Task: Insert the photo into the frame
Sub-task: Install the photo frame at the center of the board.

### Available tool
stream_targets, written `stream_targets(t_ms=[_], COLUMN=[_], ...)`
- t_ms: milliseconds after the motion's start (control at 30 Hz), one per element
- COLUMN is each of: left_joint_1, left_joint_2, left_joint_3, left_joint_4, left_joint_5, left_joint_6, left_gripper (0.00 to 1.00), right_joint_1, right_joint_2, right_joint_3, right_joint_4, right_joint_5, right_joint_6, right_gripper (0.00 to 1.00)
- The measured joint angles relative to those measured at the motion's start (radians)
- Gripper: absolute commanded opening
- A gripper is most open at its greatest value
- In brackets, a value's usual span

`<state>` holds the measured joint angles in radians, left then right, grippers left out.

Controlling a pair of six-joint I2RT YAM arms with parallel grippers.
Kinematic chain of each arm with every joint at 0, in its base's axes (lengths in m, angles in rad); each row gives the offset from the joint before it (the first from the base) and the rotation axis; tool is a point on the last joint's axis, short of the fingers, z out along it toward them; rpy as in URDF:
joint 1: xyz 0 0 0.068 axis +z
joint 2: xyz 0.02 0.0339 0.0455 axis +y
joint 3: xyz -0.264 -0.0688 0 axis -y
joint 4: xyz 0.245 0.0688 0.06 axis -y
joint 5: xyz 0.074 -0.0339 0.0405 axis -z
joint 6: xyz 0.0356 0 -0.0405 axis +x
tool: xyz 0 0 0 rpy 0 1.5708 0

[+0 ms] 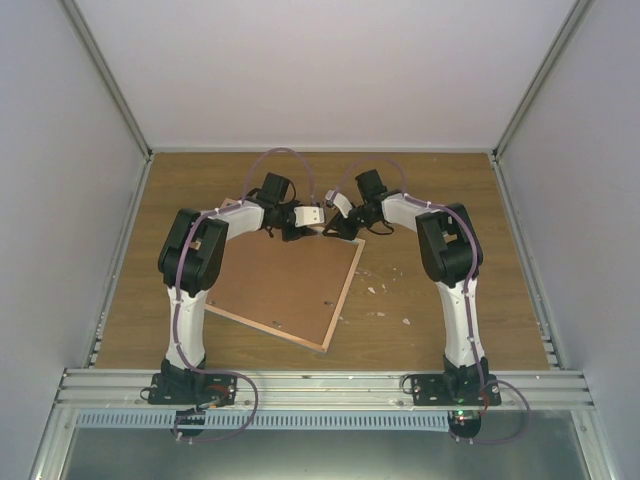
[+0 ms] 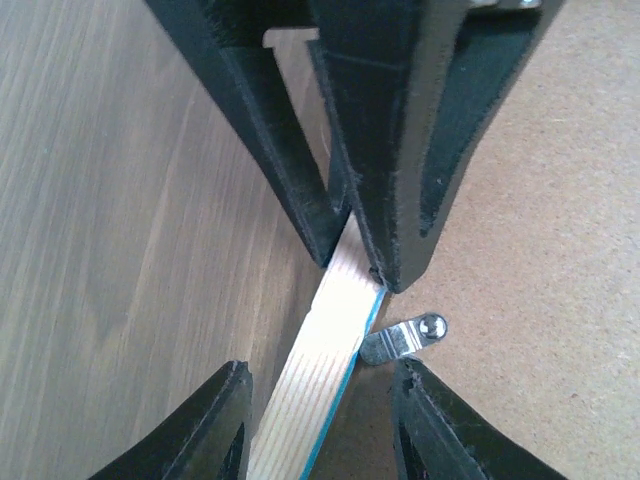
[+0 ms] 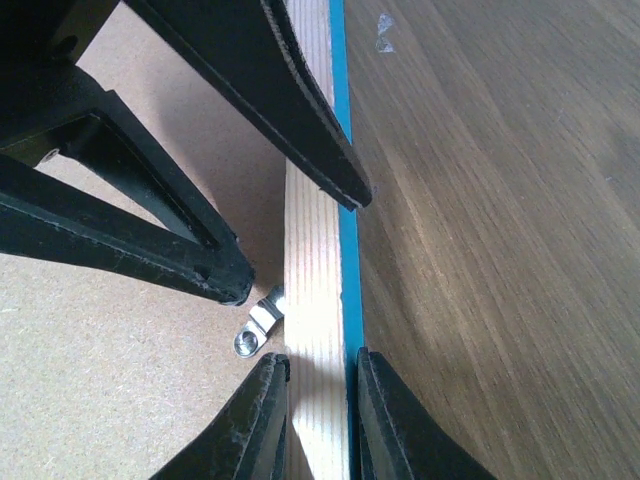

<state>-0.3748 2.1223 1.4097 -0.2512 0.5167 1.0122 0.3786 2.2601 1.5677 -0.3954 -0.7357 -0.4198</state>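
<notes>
1. The frame lies flat on the table with its brown board up. It is turned at an angle, left of centre. Its near corner is close to the table's front edge.
2. The light wood rail carries a teal strip along one side. A small metal clip sits on the board just beside the rail.
3. There is bare table beyond the frame's far edge up to the back wall, and a wide strip to its right. White scraps lie scattered there. Walls close off both sides.
4. Both arms rise from their bases with elbows out to the sides. Their forearms turn inward and the wrists nearly meet at the frame's far edge.
5. The left gripper is partly open and astride the rail, with a gap on each side.
6. The right gripper has its fingers pressed onto both faces of the rail, holding the frame.
</notes>
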Motion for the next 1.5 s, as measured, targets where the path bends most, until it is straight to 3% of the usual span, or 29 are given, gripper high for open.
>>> stream_targets(t_ms=[367,700,867,1200,1233,1333,1367,1500], left_joint_1=[0.001,0.0,-0.007,-0.013,-0.013,-0.004,-0.002,0.003], left_joint_2=[0.043,0.056,0.057,0.033,0.02,-0.043,-0.069,-0.2], left_joint_3=[0.069,0.09,0.09,0.055,0.036,-0.034,-0.06,-0.148], left_joint_4=[-0.068,-0.099,-0.08,-0.015,-0.015,-0.029,-0.034,-0.101], left_joint_5=[0.062,0.084,0.075,0.039,0.036,0.031,0.027,0.028], left_joint_6=[0.262,0.352,0.36,0.285,0.272,0.214,0.198,0.156], left_gripper=[0.34,0.14,0.11,0.46,0.48,0.49,0.48,0.38], right_joint_1=[-0.004,-0.009,-0.011,-0.026,-0.027,-0.032,-0.035,-0.066], right_joint_2=[0.016,0.031,0.035,0.041,0.041,0.053,0.061,0.062], right_joint_3=[0.026,0.054,0.068,0.079,0.081,0.112,0.131,0.177], right_joint_4=[-0.033,-0.064,-0.084,-0.098,-0.099,-0.121,-0.135,-0.162], right_joint_5=[-0.023,-0.037,-0.034,-0.041,-0.041,-0.031,-0.029,-0.033], right_joint_6=[-0.032,-0.051,-0.064,-0.058,-0.056,-0.055,-0.045,-0.039], right_gripper=[0.01,0.01,0.01,0.03,0.07,0.51,0.6,0.72])
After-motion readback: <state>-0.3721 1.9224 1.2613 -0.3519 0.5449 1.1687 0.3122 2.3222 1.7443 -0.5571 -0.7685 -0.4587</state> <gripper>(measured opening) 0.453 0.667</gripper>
